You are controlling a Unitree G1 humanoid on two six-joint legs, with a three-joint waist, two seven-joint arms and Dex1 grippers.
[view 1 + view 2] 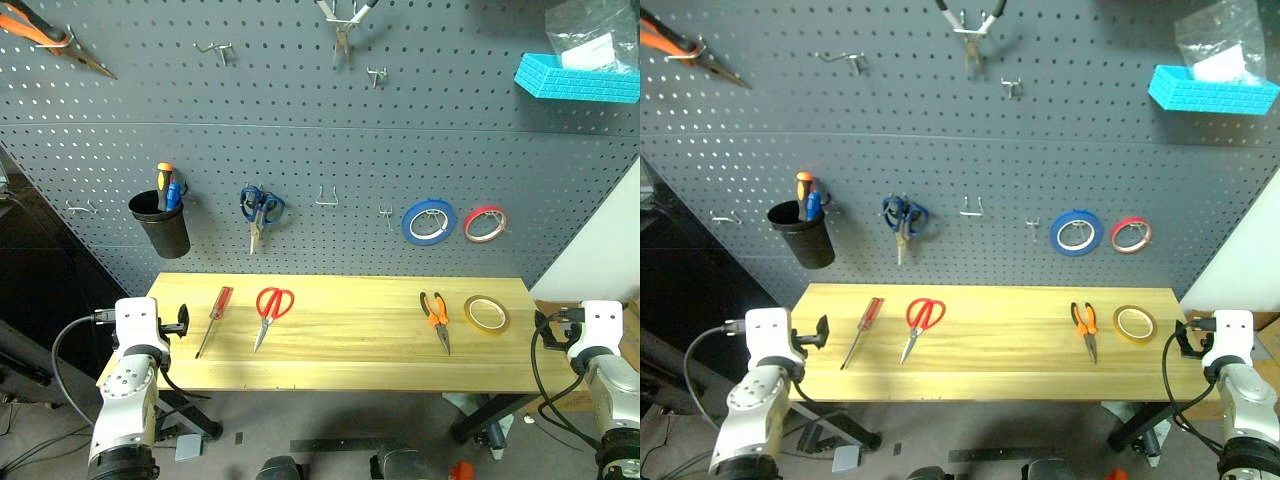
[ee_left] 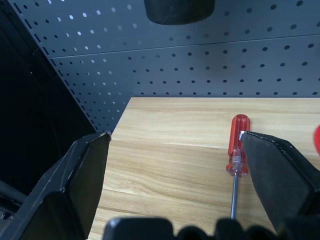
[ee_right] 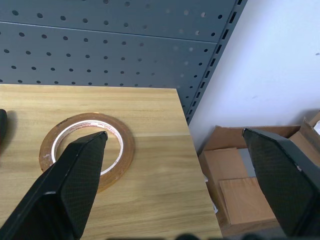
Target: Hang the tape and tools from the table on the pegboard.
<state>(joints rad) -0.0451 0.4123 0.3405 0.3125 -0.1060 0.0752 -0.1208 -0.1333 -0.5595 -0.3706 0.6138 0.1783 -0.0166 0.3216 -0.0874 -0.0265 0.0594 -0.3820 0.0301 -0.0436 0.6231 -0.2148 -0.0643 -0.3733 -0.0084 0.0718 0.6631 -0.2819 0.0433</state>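
On the pegboard [image 1: 330,140], the orange-handled pliers [image 1: 45,35] at ten o'clock are cut by the frame's edge. The clear bag [image 1: 590,35] in the blue basket [image 1: 578,78] at two o'clock is cut off too, its contents unreadable.

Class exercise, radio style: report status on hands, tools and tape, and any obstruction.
Left hand open, right hand open, both empty. Screwdriver, red scissors, pliers, tape flat on table, none hung. Nothing in the way.
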